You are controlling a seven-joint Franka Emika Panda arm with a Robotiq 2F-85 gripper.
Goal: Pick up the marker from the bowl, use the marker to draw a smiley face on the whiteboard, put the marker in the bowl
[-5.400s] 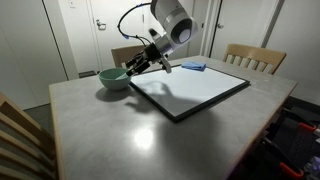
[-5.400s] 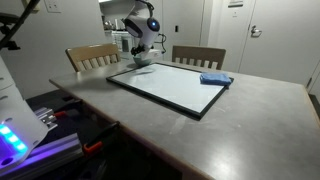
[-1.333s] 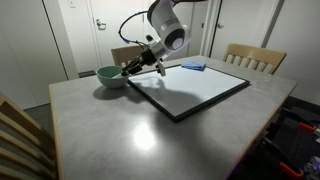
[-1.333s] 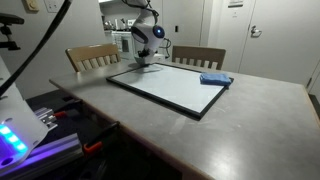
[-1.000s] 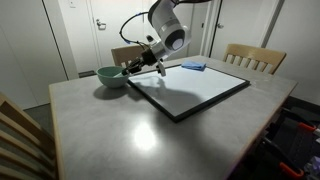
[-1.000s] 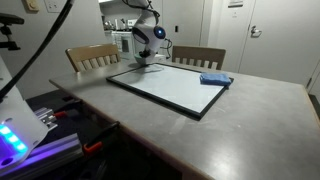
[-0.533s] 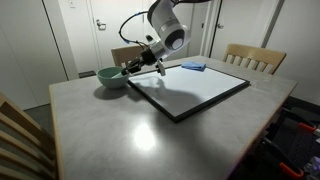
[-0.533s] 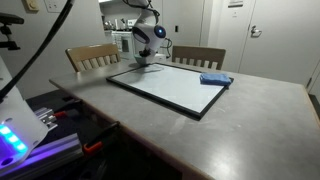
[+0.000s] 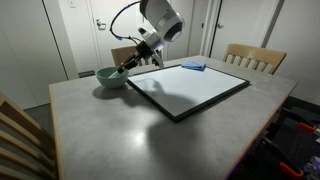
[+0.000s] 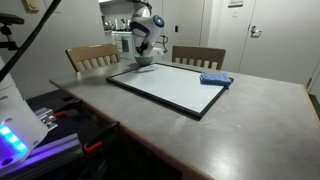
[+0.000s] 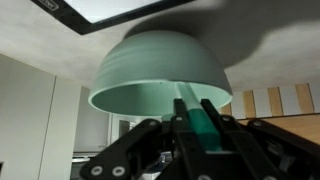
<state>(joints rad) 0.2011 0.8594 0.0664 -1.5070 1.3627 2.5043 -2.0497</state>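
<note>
The wrist view stands upside down. In it my gripper (image 11: 199,132) is shut on the marker (image 11: 203,124), a green-looking stick whose tip reaches in over the rim of the pale green bowl (image 11: 150,65). In both exterior views the gripper (image 9: 130,63) (image 10: 141,56) hangs at the bowl (image 9: 111,77) (image 10: 144,63), just off the whiteboard's corner. The black-framed whiteboard (image 9: 190,90) (image 10: 170,88) lies flat on the table; its edge (image 11: 130,12) also shows in the wrist view.
A flat blue pad (image 9: 194,66) (image 10: 215,79) lies at the board's far edge. Wooden chairs (image 9: 249,57) (image 10: 92,57) stand round the grey table (image 9: 110,125). A chair back (image 9: 20,140) is close in the foreground.
My arm has swung off the whiteboard's corner toward the bowl, and my gripper has closed on the marker. The gripper still hangs at the bowl.
</note>
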